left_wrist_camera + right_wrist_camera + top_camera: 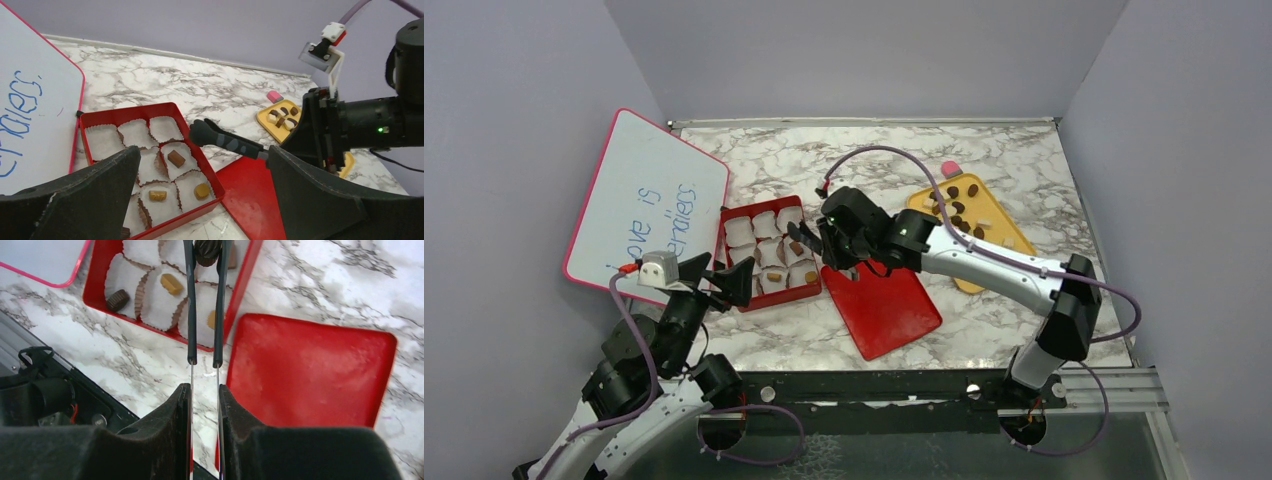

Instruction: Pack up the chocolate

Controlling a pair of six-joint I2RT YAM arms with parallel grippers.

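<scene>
1. Dark ridged chocolate [207, 250]: pinched between the black tips of the tongs [191, 315]. In the wrist view it sits at 12 o'clock from the right gripper [205, 390], over the red box [97, 287] of white paper cups [150, 300]. Which cup lies beneath it cannot be told.
2. Boxed chocolates: one brown square piece [176, 158] and two tan pieces [157, 195] [202, 190], each in its own cup. A further dark piece [118, 300] shows at the box's near corner.
3. Tray chocolates [957, 207]: several dark pieces loose on the yellow tray [1004, 235], at 3 o'clock from the right gripper in the top view.
4. Right gripper: clenched on the thin metal arms of the tongs.
5. Left gripper [204, 152]: jaws spread wide, grasping nothing, at the box's 7 o'clock side in the top view.
6. Red lid [884, 305]: flat on the marble table [854, 160], at 4 o'clock from the box.
7. Pink block [951, 169]: at the tray's 12 o'clock end.
8. Whiteboard [649, 200]: at 9 o'clock from the box.
</scene>
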